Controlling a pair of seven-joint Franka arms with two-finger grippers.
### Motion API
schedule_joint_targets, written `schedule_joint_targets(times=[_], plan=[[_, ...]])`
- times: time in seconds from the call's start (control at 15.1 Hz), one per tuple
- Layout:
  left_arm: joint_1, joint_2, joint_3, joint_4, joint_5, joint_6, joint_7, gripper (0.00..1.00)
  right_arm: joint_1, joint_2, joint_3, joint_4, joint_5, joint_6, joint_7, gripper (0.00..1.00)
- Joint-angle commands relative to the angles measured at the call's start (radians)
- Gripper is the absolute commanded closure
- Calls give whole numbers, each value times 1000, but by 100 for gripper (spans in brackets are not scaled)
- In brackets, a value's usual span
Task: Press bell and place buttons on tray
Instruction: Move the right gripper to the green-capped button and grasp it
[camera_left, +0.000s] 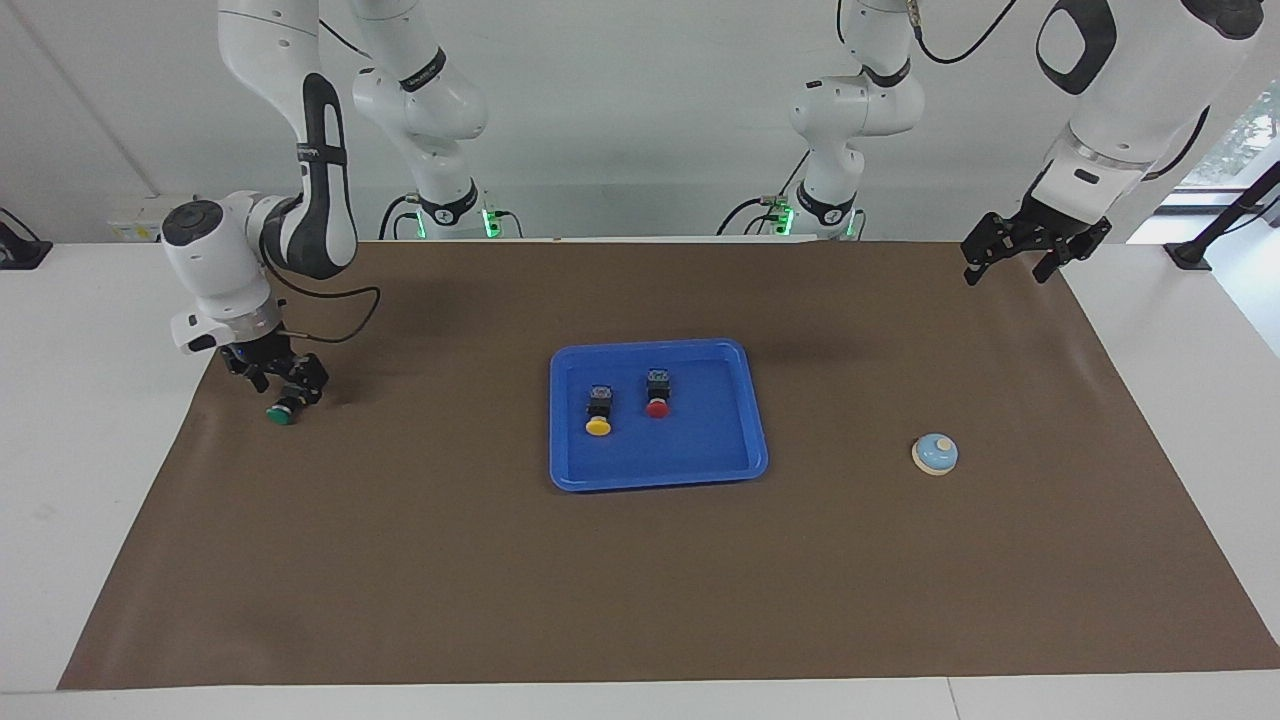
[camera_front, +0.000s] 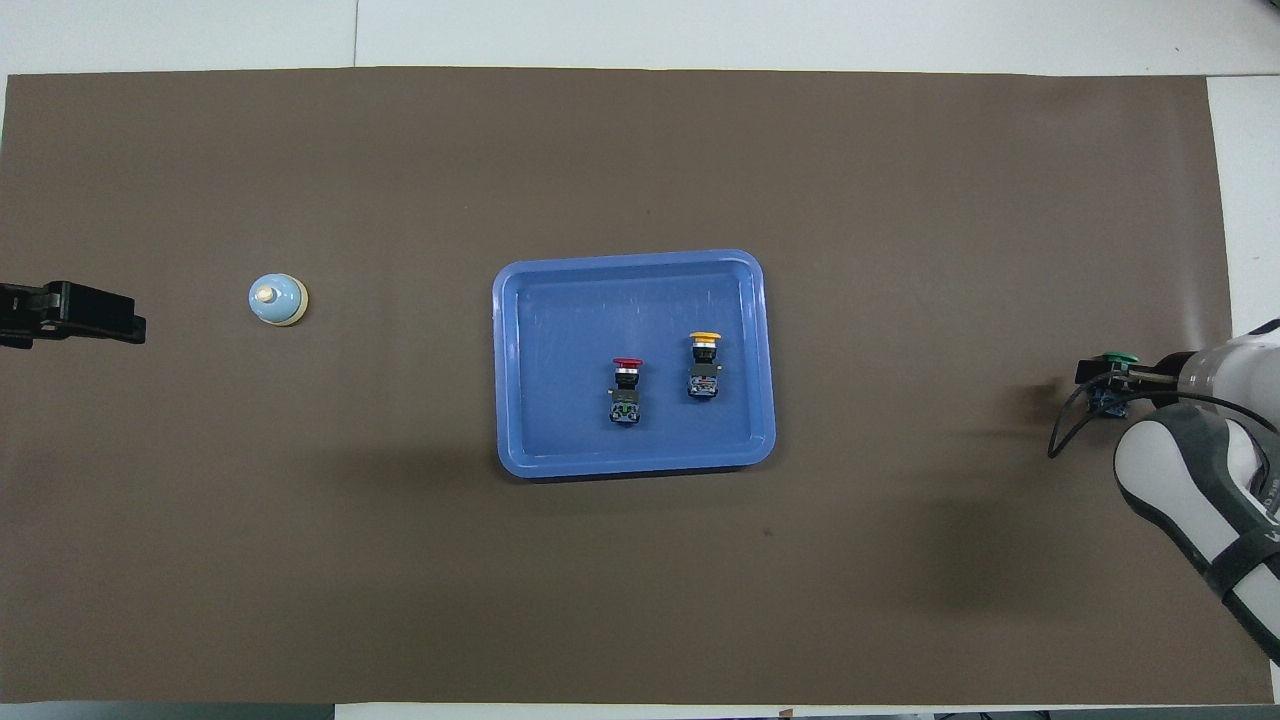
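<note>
The blue tray (camera_left: 735, 455) (camera_front: 530, 440) lies mid-table. In it lie the yellow button (camera_left: 598, 412) (camera_front: 705, 360) and the red button (camera_left: 657, 394) (camera_front: 626, 385), side by side and apart. The green button (camera_left: 280, 412) (camera_front: 1117, 358) is at the right arm's end of the mat, its black body between the fingers of my right gripper (camera_left: 288, 385) (camera_front: 1100, 385), which is closing on it low at the mat. The light-blue bell (camera_left: 935, 454) (camera_front: 277, 299) stands toward the left arm's end. My left gripper (camera_left: 1030, 255) (camera_front: 75, 312) hangs open and empty above the mat's edge, apart from the bell.
A brown mat (camera_left: 640, 580) (camera_front: 640, 160) covers the table, with white table surface beyond its edges. A black cable (camera_left: 350, 310) loops from the right wrist.
</note>
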Motion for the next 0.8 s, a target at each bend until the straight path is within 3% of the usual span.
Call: schedule_joint_targets(times=[0.0,0.27,0.53,0.73], plan=[[-2,1,3,7,7,-11,1,0,-22,7,13,-11,-9,28,-3,22],[-2,1,3,7,7,-11,1,0,-22,3,14,-22,-8,25,-5,100],[-2,1,3,7,7,-11,1,0,-8,0,14,-8,-8,-4,-6,100],[-2,0,3,7,7,-11,1,0,42,-6,31,103,6,-173,16,100]])
